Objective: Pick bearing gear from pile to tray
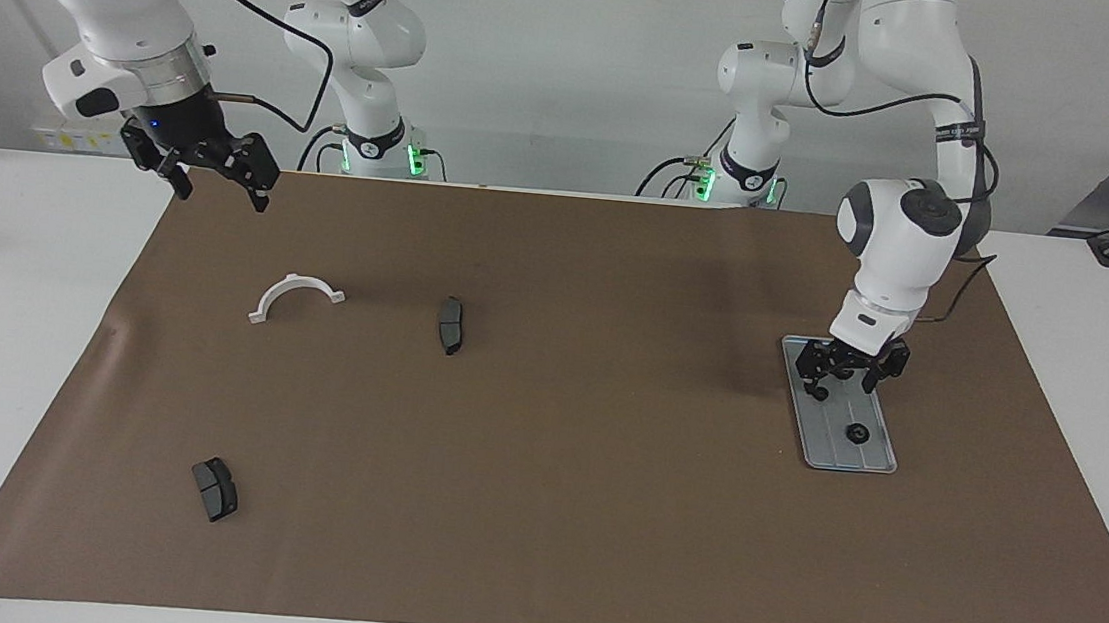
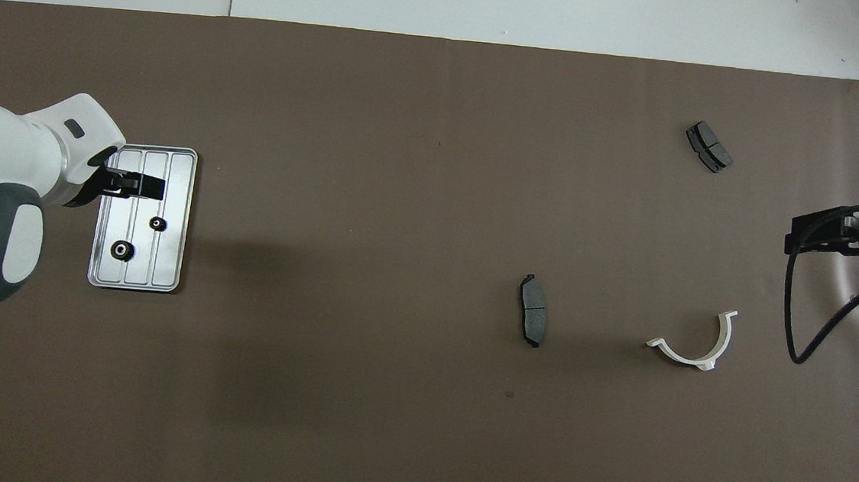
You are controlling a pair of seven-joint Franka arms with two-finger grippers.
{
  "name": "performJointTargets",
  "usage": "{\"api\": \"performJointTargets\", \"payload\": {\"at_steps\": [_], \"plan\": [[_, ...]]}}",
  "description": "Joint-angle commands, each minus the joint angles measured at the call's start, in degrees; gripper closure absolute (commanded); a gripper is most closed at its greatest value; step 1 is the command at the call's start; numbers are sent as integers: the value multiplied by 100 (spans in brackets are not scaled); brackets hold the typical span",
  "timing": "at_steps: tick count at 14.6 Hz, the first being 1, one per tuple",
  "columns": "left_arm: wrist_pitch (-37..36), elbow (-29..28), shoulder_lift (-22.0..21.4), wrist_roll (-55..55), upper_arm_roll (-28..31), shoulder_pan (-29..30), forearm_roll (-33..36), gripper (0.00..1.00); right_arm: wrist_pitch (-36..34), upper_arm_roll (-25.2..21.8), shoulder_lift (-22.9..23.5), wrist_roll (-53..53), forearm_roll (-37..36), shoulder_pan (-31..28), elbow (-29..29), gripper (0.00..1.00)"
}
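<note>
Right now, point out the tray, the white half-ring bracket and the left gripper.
tray (image 2: pixel 177 215), overhead view, bare ridged floor near its rim.
white half-ring bracket (image 1: pixel 294 285), facing view, top of its arch.
left gripper (image 1: pixel 849 379), facing view, midway between its fingertips, over the tray.

Bright, even light from above, both views sharp — no blur. Soft, diffuse shadows fall on the brown mat (image 1: pixel 554 432): a faint dark patch beside the tray (image 2: pixel 178 221) toward the left arm's end, thin ones under the small parts — no glare.
</note>
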Motion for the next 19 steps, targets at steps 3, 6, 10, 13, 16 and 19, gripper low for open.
{"api": "performJointTargets", "payload": {"at_steps": [3, 6, 10, 13, 16, 19], "plan": [[-1798, 1612, -42, 491, 53, -24, -46, 0, -57, -7, -129, 70, 75, 16, -116, 0], [-2748, 2554, 134, 1122, 131, 134, -81, 0, -57, 2, -129, 70, 75, 25, -116, 0], [-3050, 2514, -41, 1336, 141, 486, -512, 0, -48, 2, -129, 70, 75, 25, -116, 0], [-3059, 2398, -129, 1231, 132, 477, -521, 0, -48, 2, -129, 70, 75, 25, -116, 0], [-3050, 2398, -138, 1213, 123, 451, -521, 0, -31, 2, -129, 61, 75, 25, -116, 0], [-3068, 2416, -129, 1082, 88, 390, -512, 0, -40, 2, -129, 61, 75, 25, -116, 0]]}}
